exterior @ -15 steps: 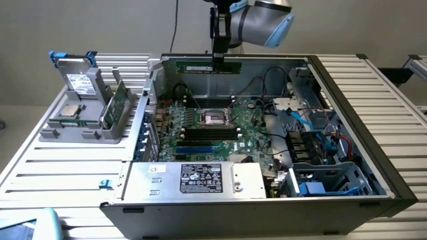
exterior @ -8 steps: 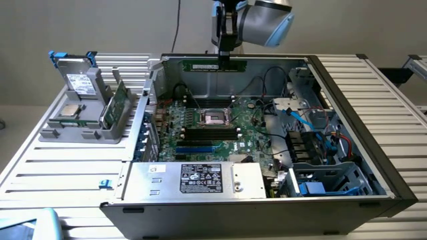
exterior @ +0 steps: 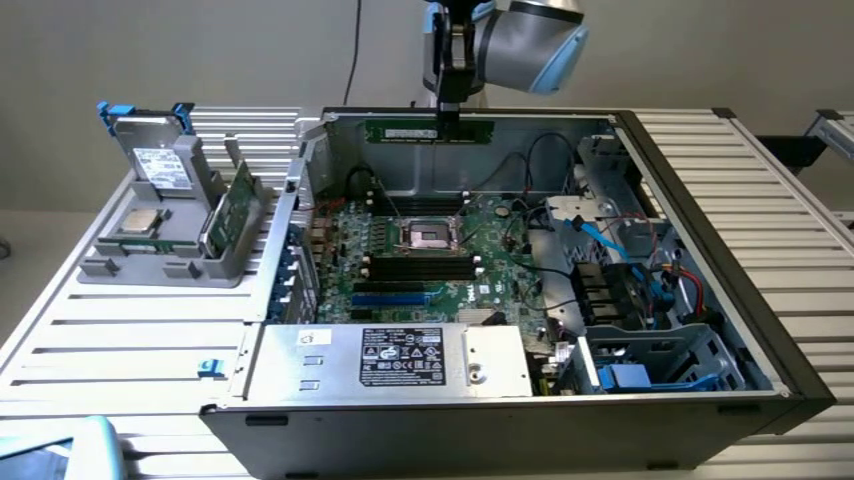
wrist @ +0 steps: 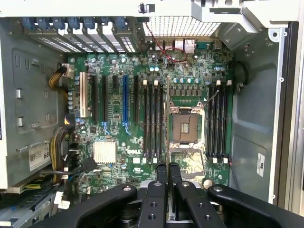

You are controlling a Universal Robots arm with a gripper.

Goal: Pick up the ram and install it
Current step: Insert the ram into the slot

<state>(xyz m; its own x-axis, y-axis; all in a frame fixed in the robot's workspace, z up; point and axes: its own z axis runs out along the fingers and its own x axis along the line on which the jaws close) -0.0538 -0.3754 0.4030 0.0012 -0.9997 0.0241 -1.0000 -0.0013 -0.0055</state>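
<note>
Above the middle of the open computer case (exterior: 400, 440), holding the ram (exterior: 430, 131) level, pinched in a gripper (exterior: 451, 108) closed almost fully on it. Hanging well clear of the motherboard (exterior: 501, 265) and its memory slots (exterior: 422, 266) below; grey parts stand (exterior: 160, 268) on the tabletop (exterior: 120, 340), exterior view's left.

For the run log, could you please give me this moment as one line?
gripper: shut on ram | ram: held above motherboard inside open case | install: not yet seated

Dell logo (wrist: 131, 150) on the motherboard (wrist: 135, 137), "68" on a white sticker (wrist: 39, 156), power-supply label (exterior: 402, 357) too small to read
</note>
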